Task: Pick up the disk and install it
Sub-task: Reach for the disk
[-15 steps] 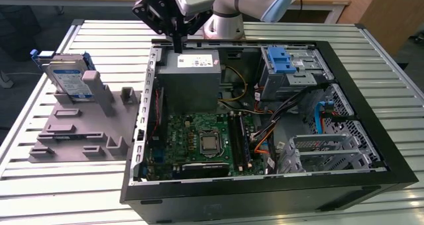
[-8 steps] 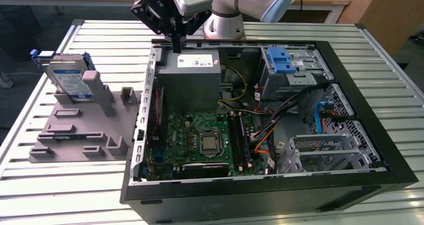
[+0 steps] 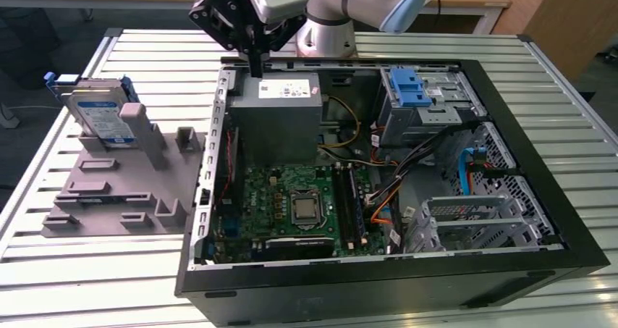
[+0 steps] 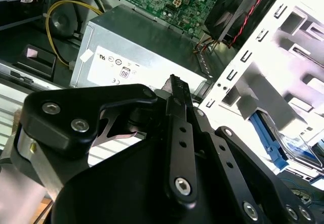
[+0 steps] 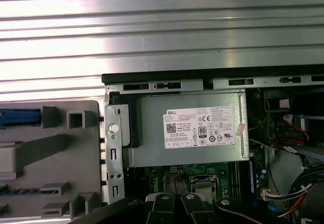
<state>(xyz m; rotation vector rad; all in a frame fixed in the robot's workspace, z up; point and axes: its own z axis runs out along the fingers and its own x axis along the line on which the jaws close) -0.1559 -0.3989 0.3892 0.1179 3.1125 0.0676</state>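
Disk [image 3: 100,116], well apart fr. gripper [image 3: 256,67]: lower corner hidden behind stand [image 3: 97,190] post. Second wrist view: disk cut by pic edge & ptly behind gripper links. Arm [image 3: 386,2] cut off up top.

An open black computer case [image 3: 540,270] is laid on its side on a slatted metal table [image 3: 87,284]. Inside it, a grey power supply box [image 3: 275,129] with a white sticker [image 3: 288,89] is set against the wall at the exterior view's left, and a green motherboard [image 3: 275,198] is seen just beside it. A silver cage [image 3: 435,114] with a blue latch [image 3: 409,89] is mounted towards the exterior view's right. Coloured cables [image 3: 386,190] are strung between them. A grey plastic fixture [image 3: 116,190] is placed beside the case
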